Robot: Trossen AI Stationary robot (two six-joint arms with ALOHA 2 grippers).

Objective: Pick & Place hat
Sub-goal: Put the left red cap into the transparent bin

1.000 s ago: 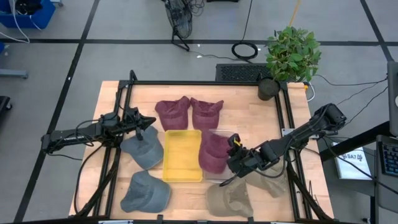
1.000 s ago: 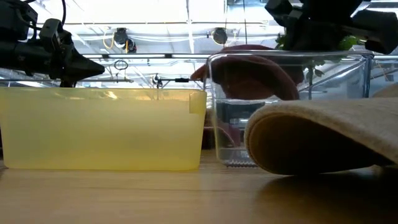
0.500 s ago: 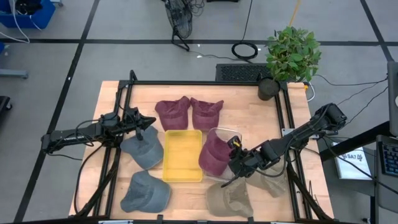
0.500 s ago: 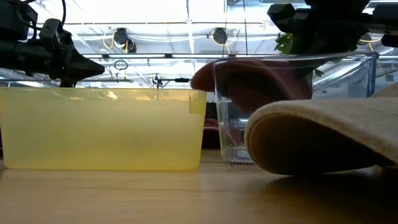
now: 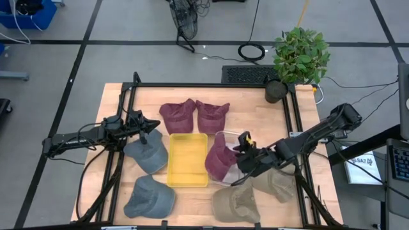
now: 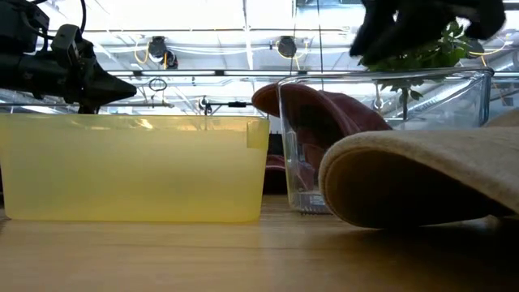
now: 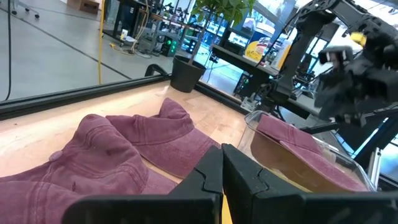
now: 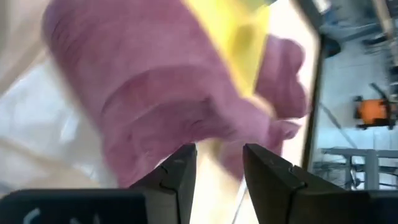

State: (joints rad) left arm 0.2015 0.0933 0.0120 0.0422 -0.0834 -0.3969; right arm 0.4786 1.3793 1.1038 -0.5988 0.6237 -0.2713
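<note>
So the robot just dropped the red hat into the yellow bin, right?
Not the yellow bin. The high view shows the red hat lying in the clear bin beside it, with the right gripper open just next to it. The left gripper waits shut.

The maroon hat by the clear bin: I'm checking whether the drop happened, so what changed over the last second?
The right gripper opened, let go of the maroon hat and rose a little. The hat now lies in the clear bin, draped over its rim toward the yellow bin. The left gripper, shut, the yellow bin and the other hats stayed put.
</note>
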